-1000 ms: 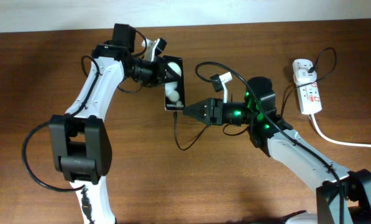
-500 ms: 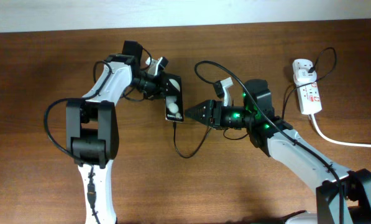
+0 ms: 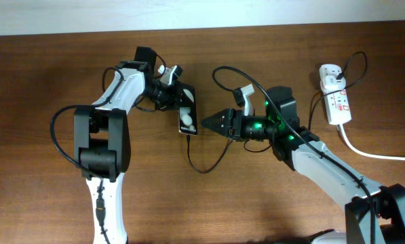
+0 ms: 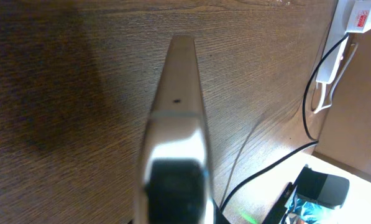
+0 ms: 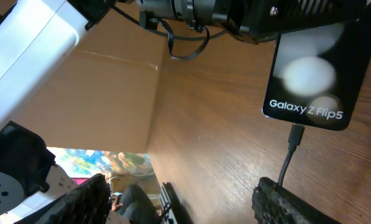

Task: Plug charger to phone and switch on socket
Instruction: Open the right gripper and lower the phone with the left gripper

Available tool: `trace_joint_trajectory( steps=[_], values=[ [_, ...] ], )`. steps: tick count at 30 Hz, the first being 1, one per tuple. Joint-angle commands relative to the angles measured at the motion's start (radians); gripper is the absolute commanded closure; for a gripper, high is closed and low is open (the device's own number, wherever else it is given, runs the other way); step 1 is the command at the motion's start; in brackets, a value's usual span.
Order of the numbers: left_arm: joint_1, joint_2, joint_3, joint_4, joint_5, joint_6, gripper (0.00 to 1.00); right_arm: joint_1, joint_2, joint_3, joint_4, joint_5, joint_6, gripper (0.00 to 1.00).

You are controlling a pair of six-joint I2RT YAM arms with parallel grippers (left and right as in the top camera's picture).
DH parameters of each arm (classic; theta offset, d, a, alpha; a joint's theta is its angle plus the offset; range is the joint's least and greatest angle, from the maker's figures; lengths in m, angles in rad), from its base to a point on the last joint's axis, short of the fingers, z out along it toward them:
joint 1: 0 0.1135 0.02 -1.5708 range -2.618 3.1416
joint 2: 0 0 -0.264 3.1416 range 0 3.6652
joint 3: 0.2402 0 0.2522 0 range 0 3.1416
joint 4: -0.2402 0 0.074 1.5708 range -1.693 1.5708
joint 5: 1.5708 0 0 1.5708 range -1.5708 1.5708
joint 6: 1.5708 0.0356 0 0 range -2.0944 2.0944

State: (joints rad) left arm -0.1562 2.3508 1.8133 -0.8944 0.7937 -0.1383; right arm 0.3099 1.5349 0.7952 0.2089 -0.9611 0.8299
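The black phone [image 3: 188, 112] is tipped up on the table, and my left gripper [image 3: 176, 100] is shut on its upper end. In the right wrist view the phone [image 5: 316, 62] shows "Galaxy Z Flip5" lettering, and the charger connector [image 5: 295, 134] sits in its bottom port. The black charger cable [image 3: 203, 167] loops below the phone and runs back toward the socket [image 3: 338, 102] at the far right. My right gripper [image 3: 203, 123] stands open just right of the phone's lower end, its fingers [image 5: 79, 200] wide apart with nothing between them. The left wrist view shows the phone's silvery edge [image 4: 180, 93].
A thick white cord [image 3: 375, 154] leaves the power strip toward the right edge. A white plug [image 3: 330, 73] sits in the strip's far end. The left arm's own dark cable [image 3: 43, 183] curves out at the left. A pale wall borders the table's far side.
My right gripper has opened wider, and the connector stays in the phone. The left arm has swung the phone nearer and tipped it up more on edge.
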Motion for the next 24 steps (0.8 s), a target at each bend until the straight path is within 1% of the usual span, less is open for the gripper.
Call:
trace_joint_trajectory(
  steps=[1,3,6,10,15,18,19,22,24],
  values=[
    [-0.005,0.007,0.001,-0.005,-0.037,-0.008,1.0,-0.003,0.006,0.006,0.003,0.005,-0.014,0.23],
    [-0.005,0.007,0.001,-0.013,-0.066,-0.026,1.0,-0.003,0.006,0.006,0.003,0.004,-0.013,0.23],
    [-0.005,0.007,0.001,-0.013,-0.066,-0.026,1.0,-0.003,0.006,0.006,0.003,0.005,-0.014,0.23],
    [-0.005,0.007,0.001,-0.017,-0.069,-0.026,0.97,-0.003,0.006,0.006,0.003,0.005,-0.014,0.23],
    [-0.023,0.007,0.0,-0.031,-0.171,-0.026,0.97,-0.003,0.006,0.006,0.003,0.005,-0.014,0.23],
    [-0.035,0.007,0.0,-0.031,-0.181,-0.026,0.96,-0.003,0.006,0.006,0.003,0.005,-0.014,0.23],
    [-0.038,0.007,0.0,-0.031,-0.201,-0.026,0.95,-0.003,0.006,0.006,0.003,0.004,-0.014,0.23],
    [-0.038,0.007,0.0,-0.031,-0.2,-0.026,0.91,-0.003,0.006,0.006,0.002,0.005,-0.014,0.23],
    [-0.038,0.007,0.0,-0.031,-0.2,-0.026,0.86,-0.003,0.006,0.006,0.003,0.004,-0.014,0.23]
  ],
)
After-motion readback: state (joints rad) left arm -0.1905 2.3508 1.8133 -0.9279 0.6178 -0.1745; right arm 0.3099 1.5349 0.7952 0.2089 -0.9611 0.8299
